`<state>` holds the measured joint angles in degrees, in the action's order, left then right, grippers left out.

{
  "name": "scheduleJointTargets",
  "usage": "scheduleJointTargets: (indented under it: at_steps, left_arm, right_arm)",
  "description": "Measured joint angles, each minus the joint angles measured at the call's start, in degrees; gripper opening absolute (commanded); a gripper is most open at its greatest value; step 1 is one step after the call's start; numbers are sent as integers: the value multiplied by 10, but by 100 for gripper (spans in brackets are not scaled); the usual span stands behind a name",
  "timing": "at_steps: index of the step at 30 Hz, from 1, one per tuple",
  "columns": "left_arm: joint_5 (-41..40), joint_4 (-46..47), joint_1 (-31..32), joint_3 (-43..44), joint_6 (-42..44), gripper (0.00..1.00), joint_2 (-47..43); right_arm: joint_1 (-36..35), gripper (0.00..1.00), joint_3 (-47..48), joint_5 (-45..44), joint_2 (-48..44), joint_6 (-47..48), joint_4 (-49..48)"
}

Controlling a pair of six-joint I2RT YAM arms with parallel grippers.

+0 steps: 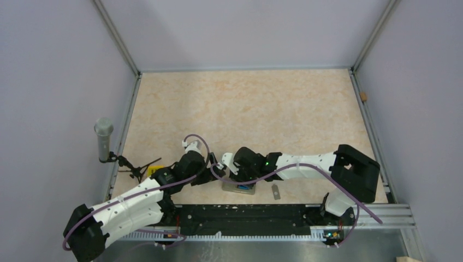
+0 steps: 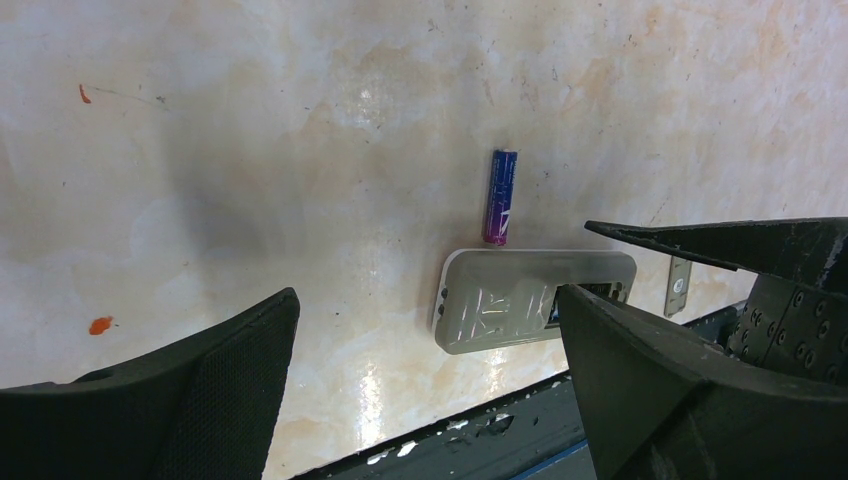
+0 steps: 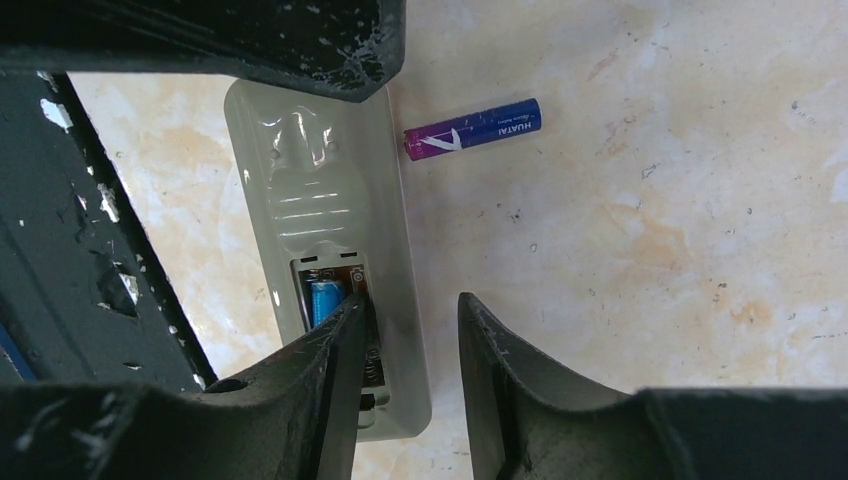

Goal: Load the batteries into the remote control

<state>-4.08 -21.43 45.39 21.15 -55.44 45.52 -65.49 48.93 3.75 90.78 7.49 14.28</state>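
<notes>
Grey back up, the remote control [image 3: 320, 190] is laid at the tabletop's [image 3: 650, 300] near edge, a seated battery [image 3: 325, 300] in its open bay [image 3: 335, 268], a loose battery [image 3: 472, 129] just beside. Left jaws are spread wide, right jaws partly apart.

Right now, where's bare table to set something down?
Free: far half of the beige tabletop, between the side rails up to the back wall. Crowded: the near edge, holding grey-backed remote control, loose blue cylindrical battery, small grey cover piece, yellow block.
</notes>
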Motion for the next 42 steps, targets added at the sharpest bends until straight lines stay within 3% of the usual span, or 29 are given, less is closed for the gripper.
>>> scheduleJointTargets:
  at_steps: [12,21,33,42]
  left_arm:
    - [3,6,-2,0,1,99,15]
    - [20,21,-2,0,1,99,37]
    - [92,21,-3,1,16,98,62]
    - [171,49,-3,-1,7,87,85]
  right_arm:
    - [0,39,14,-30,-6,-1,9]
    - [0,39,14,-60,-76,-19,31]
    - [2,34,14,-103,-135,-108,73]
    - [9,27,8,-109,-143,-189,103]
